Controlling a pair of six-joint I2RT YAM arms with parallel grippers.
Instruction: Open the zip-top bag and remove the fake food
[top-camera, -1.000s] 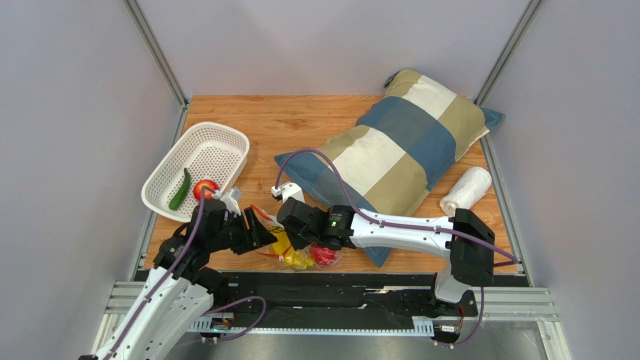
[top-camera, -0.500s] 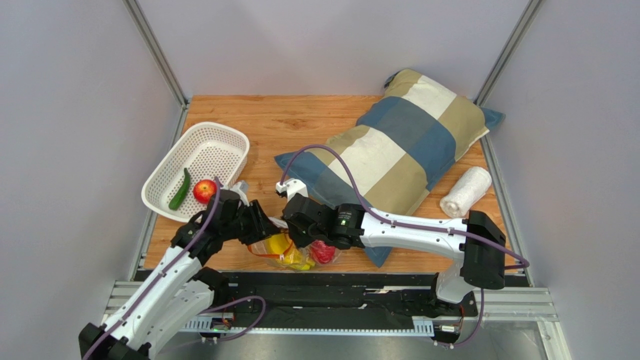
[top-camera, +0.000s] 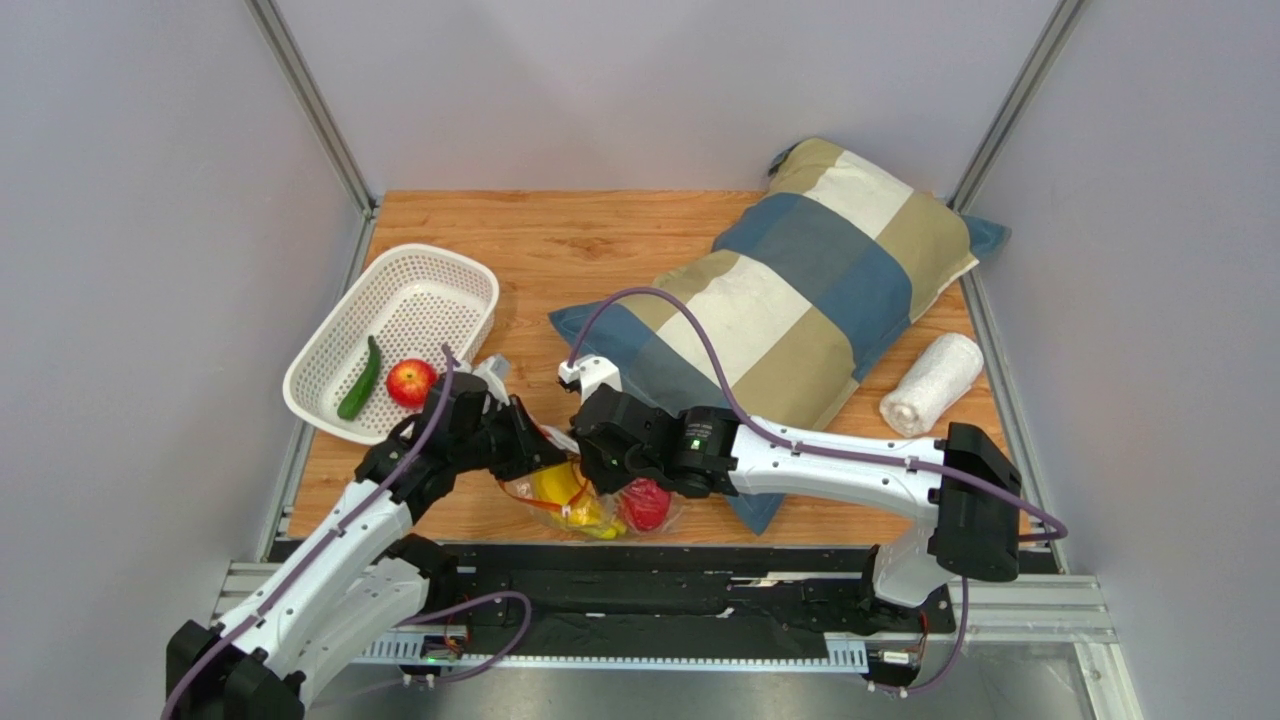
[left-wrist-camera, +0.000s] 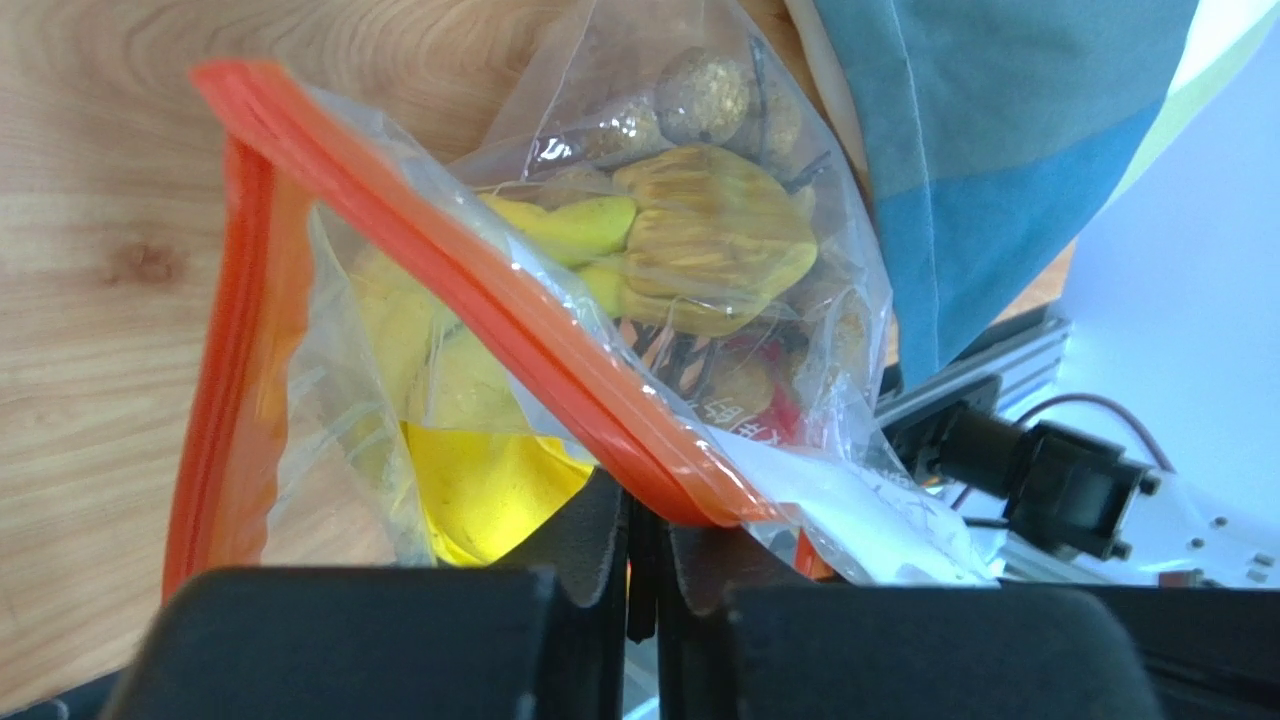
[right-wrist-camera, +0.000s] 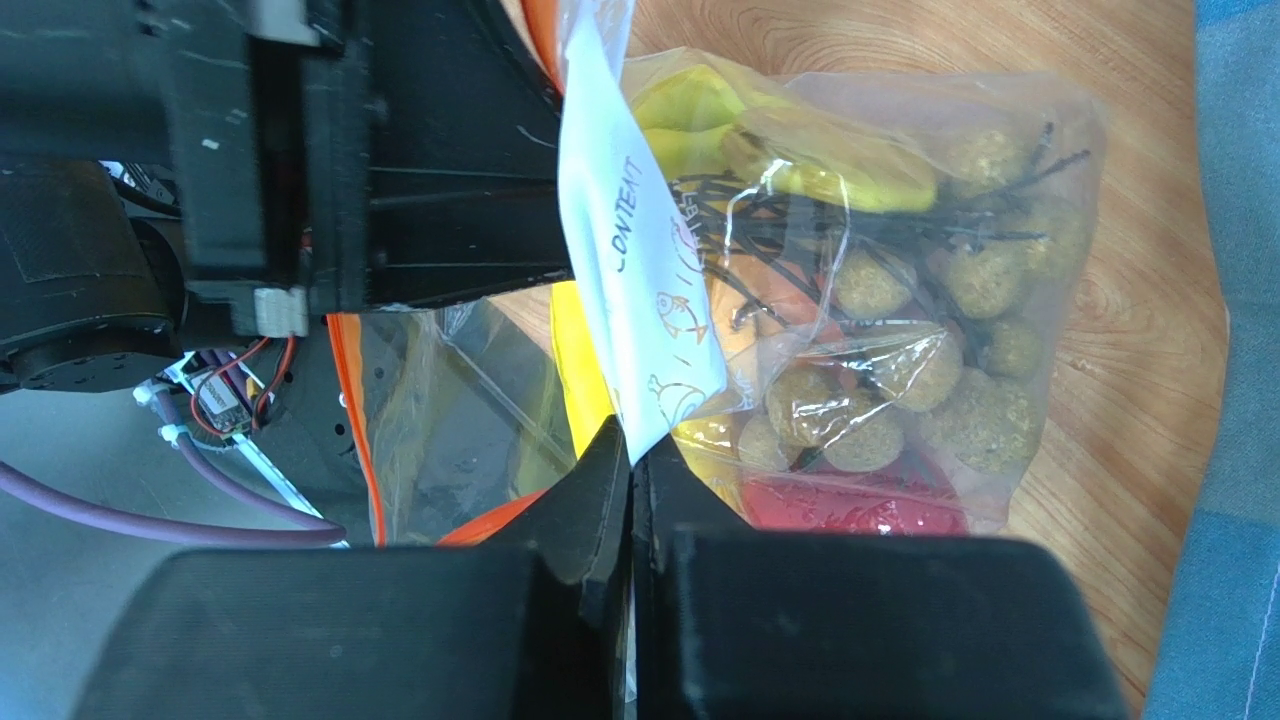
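Observation:
The zip-top bag (top-camera: 583, 504) lies at the table's near edge, clear and crinkly, its orange-red zipper strip (left-wrist-camera: 496, 315) parted into two lips. Inside I see fake food: a yellow banana (left-wrist-camera: 568, 230), a brownish grape bunch (right-wrist-camera: 902, 405) and a red apple (right-wrist-camera: 857, 507). My left gripper (left-wrist-camera: 646, 510) (top-camera: 538, 450) is pinched on one orange lip. My right gripper (right-wrist-camera: 631, 443) (top-camera: 598, 468) is shut on the opposite edge, at the white label (right-wrist-camera: 624, 270). Another red apple (top-camera: 409, 381) and a dark green vegetable (top-camera: 361, 378) lie in the white mesh basket (top-camera: 451, 270).
A large patchwork pillow (top-camera: 796, 300) covers the right half of the table, its blue corner next to the bag. A white rolled towel (top-camera: 932, 383) lies at the right edge. Metal rails run along the near edge below the bag.
My left gripper has moved slightly at the bag's mouth and closed on the orange strip. The right arm shifted slightly right, still gripping the bag.

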